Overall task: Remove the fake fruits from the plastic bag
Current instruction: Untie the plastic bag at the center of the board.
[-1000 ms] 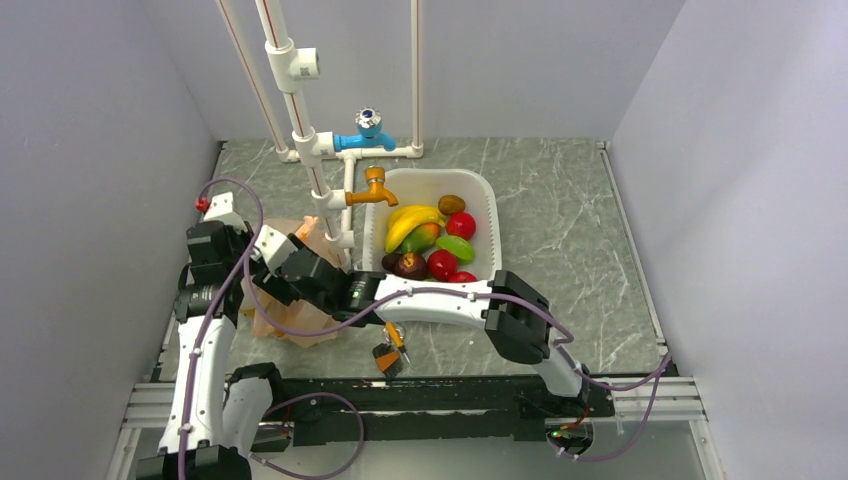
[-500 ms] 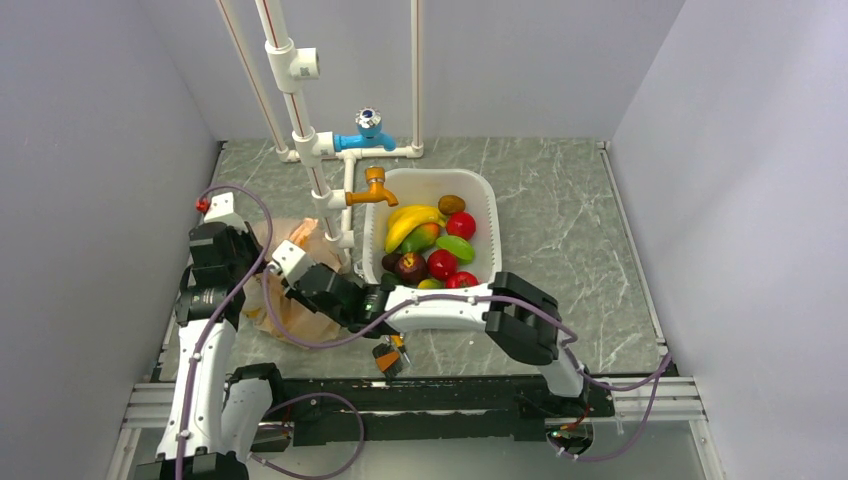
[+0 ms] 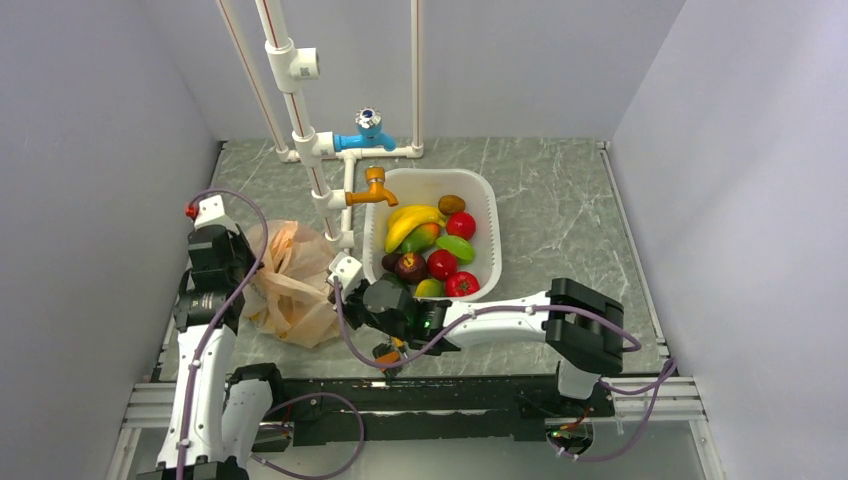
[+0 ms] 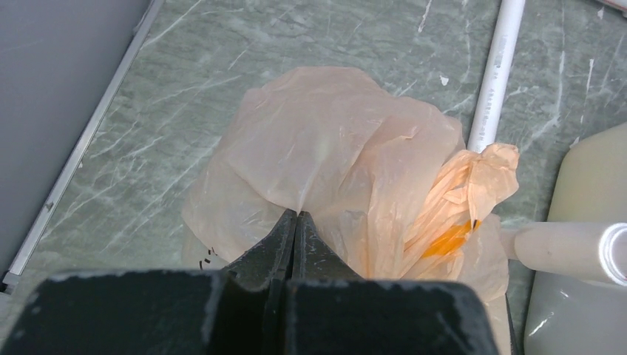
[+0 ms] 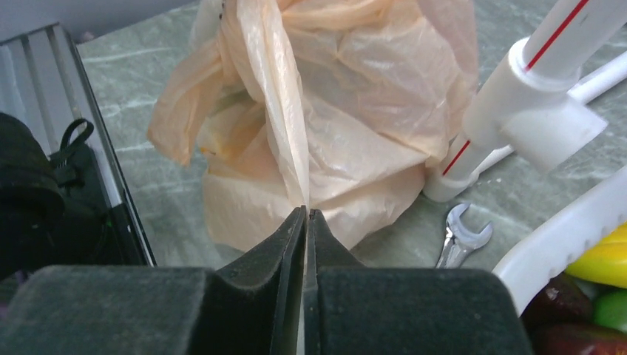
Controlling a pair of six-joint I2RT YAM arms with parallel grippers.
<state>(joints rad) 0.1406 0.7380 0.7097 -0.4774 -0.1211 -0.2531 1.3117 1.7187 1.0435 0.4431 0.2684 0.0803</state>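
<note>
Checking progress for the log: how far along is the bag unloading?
Done: nothing visible; no grapes or melon outside the plastic bag. In hand: left gripper and right gripper each pinch its film. Left: open it, pull every fruit out.

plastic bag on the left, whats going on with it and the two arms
Both arms have hold of the plastic bag, which sits bunched up just left of the white basin. The left gripper is shut on its thin film, and the right gripper is shut on a raised fold. The bag looks closed, and something orange-yellow inside shows.
</note>
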